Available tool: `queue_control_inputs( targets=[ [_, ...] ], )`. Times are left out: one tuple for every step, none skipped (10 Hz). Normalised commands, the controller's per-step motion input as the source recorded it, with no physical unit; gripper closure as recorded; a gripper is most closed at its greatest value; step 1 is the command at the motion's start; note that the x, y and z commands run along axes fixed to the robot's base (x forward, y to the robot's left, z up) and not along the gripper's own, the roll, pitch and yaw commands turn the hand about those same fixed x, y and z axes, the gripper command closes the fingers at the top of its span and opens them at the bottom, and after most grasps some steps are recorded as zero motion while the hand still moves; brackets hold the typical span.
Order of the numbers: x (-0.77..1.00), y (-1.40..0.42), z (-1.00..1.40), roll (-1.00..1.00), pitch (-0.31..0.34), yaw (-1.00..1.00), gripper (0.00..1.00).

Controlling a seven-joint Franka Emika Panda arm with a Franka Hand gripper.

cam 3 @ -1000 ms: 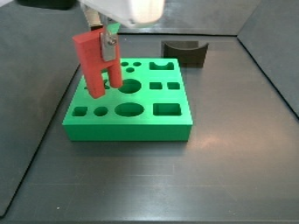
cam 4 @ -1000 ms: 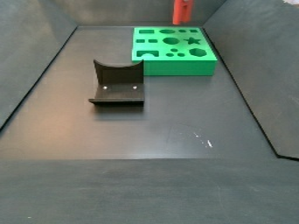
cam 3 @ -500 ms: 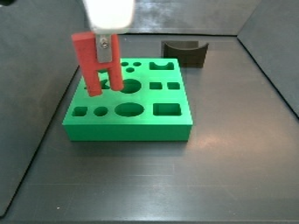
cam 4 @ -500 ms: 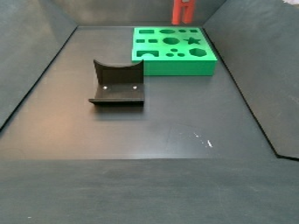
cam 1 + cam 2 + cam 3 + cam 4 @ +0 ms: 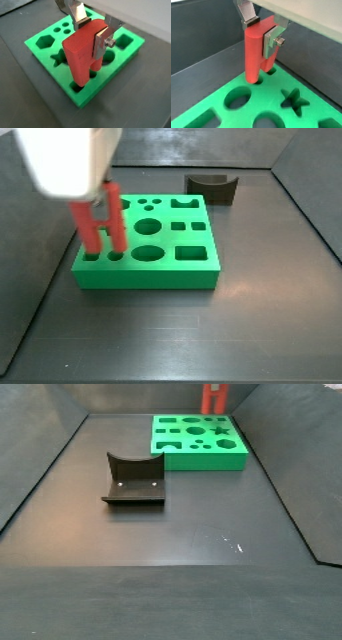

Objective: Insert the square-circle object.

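The square-circle object (image 5: 83,52) is a red piece with two legs, one round and one squarish. My gripper (image 5: 92,32) is shut on its upper end with the silver fingers (image 5: 272,42) on either side. It hangs upright over the green board (image 5: 147,270). Its leg tips (image 5: 102,250) stand at two holes near the board's front left corner and seem to be just above them. In a wrist view (image 5: 256,52) the legs are over the board (image 5: 211,112) at a corner by the grey wall. In a side view only the piece's lower part (image 5: 214,398) shows behind the board (image 5: 201,459).
The dark fixture (image 5: 214,188) stands on the floor behind the board and to its right. In a side view the fixture (image 5: 134,479) is in front of the board. Grey walls enclose the floor. The board (image 5: 130,47) has several other shaped holes.
My gripper has moved with the red piece toward the board's front left corner and down. The legs have gone from above the middle holes to the corner holes.
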Motion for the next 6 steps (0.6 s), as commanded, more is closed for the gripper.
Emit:
queue_control_inputs(
  targets=[
    [-0.28, -0.05, -0.11, 0.07, 0.0, -0.25, 1.0],
    [-0.26, -0.06, -0.16, 0.06, 0.0, -0.22, 1.0],
    [-0.01, -0.03, -0.17, 0.05, 0.0, -0.05, 1.0],
    [0.0, 0.0, -0.18, 0.07, 0.0, 0.0, 1.0],
    [0.07, 0.0, -0.15, 0.11, 0.0, 0.0, 1.0],
    [0.11, 0.0, -0.06, 0.19, 0.011, 0.0, 1.0]
  ],
)
